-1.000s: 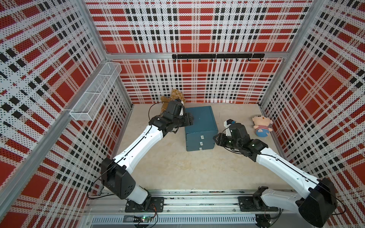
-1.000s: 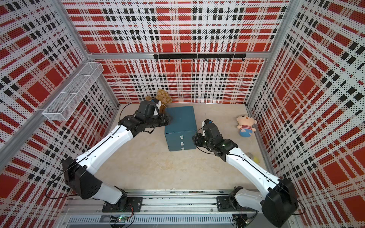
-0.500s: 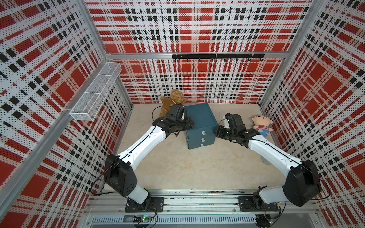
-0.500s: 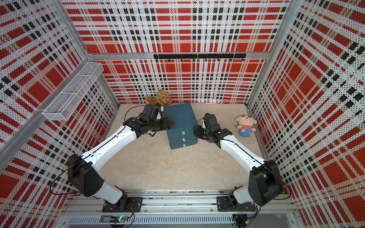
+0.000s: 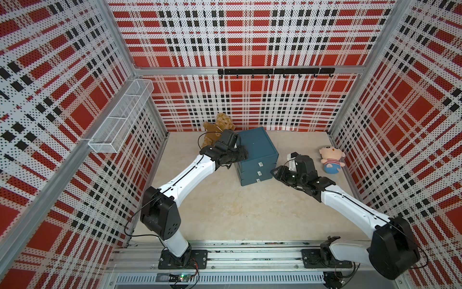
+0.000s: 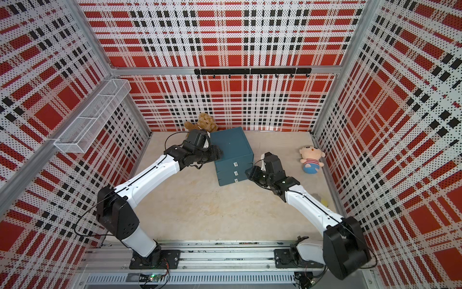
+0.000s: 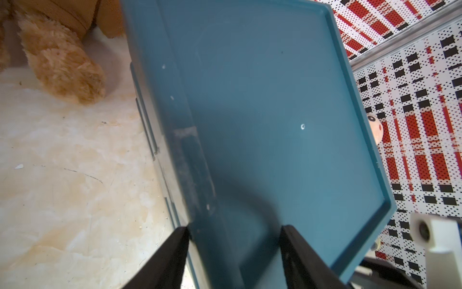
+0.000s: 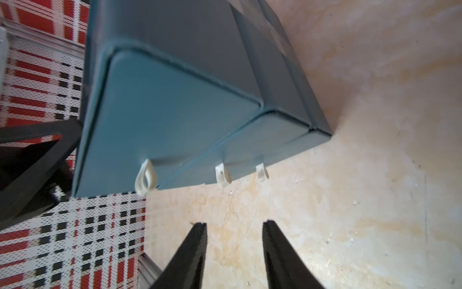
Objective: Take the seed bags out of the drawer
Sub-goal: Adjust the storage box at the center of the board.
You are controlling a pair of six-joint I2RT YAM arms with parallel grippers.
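Note:
The teal drawer unit (image 5: 257,147) (image 6: 231,147) stands at the back of the table with its three drawers (image 5: 259,172) shut. The seed bags are hidden. My left gripper (image 5: 243,155) (image 7: 233,229) is closed over the unit's top left edge, one finger on the side wall and one on the top. My right gripper (image 5: 273,171) (image 8: 233,225) is open and empty, hovering low just in front of the drawer fronts. It is a short way from the white pull tabs (image 8: 222,176), not touching them.
A brown teddy bear (image 5: 217,127) lies against the back wall behind my left wrist. A small doll (image 5: 331,160) sits right of the unit. A wire basket (image 5: 122,115) hangs on the left wall and a hook rail (image 5: 275,71) on the back wall.
My left gripper has closed on the unit's edge. My right arm swung from the unit's right side back to its front, jaws a little wider. The unit turned slightly.

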